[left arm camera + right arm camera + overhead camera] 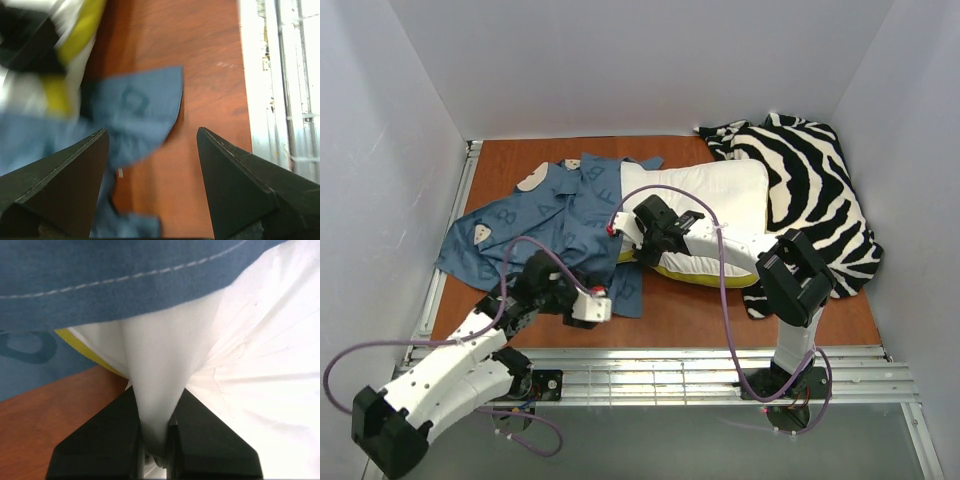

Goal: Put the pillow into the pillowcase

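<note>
**Right claw pinches the pillow's cover at the mouth of the case**

The right gripper (152, 437) is clamped tight on a fold of the pillow (260, 365), whose white cover tents up out of the jaws in a narrow peak. Just above that peak, the stitched hem of the pillowcase (125, 280) drapes over the pillow's end, and a strip of the yellow underside shows to the left.

The left gripper (151, 131) hangs with its jaws apart and nothing between them, over a near corner of the blue cloth and the bare table (210, 75). That view is blurred.

From above, the pillow lies across the middle of the table. Its left end is at the case's edge and its right end is against the zebra-striped cloth (820, 190). Nearly all of it is outside the case.

The pillow looks light, plump and yielding. A pinch of cover alone will likely stretch the cloth before the stuffing follows, and it may slip. A corner or the seamed edge would give a surer hold. The case is thin and limp, so the free claw should take only the top layer of the hem to keep the mouth open.
</note>
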Motion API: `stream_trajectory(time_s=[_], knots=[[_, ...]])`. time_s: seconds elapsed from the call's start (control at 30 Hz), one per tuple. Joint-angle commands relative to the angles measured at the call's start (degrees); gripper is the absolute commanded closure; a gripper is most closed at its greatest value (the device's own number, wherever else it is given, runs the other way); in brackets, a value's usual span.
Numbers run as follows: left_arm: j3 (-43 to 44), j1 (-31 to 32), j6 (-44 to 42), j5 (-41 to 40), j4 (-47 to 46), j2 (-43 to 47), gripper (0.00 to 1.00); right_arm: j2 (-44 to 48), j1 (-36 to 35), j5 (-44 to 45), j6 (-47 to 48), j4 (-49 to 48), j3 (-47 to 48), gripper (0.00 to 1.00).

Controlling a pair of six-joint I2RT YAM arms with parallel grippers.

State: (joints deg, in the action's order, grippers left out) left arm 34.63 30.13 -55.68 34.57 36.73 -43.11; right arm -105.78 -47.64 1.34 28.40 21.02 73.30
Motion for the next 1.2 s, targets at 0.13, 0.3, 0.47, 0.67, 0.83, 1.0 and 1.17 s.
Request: stream_trajectory(time_s=[0.13,0.3,0.47,0.67,0.83,1.0,1.17], knots=[[-5.19,22.68,-8.57,-20.4,-15.73,-12.84,0.33,0.75,-0.61,-12.77,-3.53,3.15,5.54,0.99],[-5.63,27.35,-3.39,-27.7,-20.12,-22.96,0.32,0.48,-0.35,-14.7,-3.97,3.59,5.98,0.99],[-4.84,27.53,0.48,-33.86,-25.03,-33.42,0.35,0.92,0.09,-16.37,-4.14,3.77,5.98,0.99],[-3.08,27.53,0.93,-37.74,-25.66,-40.19,0.71,0.48,0.53,-19.01,-4.5,4.12,6.24,0.99],[0.43,27.53,0.74,-32.48,-23.55,-43.89,1.0,-0.83,0.88,-20.59,-5.72,4.12,7.38,0.99],[9.9,30.76,3.29,-25.52,-22.14,-44.86,1.0,-3.11,1.05,-22.0,-6.87,4.03,9.4,0.99],[16.07,34.9,3.74,-20.51,-22.93,-47.15,1.0,-6.63,1.14,-24.27,-9.76,3.51,12.48,0.99]])
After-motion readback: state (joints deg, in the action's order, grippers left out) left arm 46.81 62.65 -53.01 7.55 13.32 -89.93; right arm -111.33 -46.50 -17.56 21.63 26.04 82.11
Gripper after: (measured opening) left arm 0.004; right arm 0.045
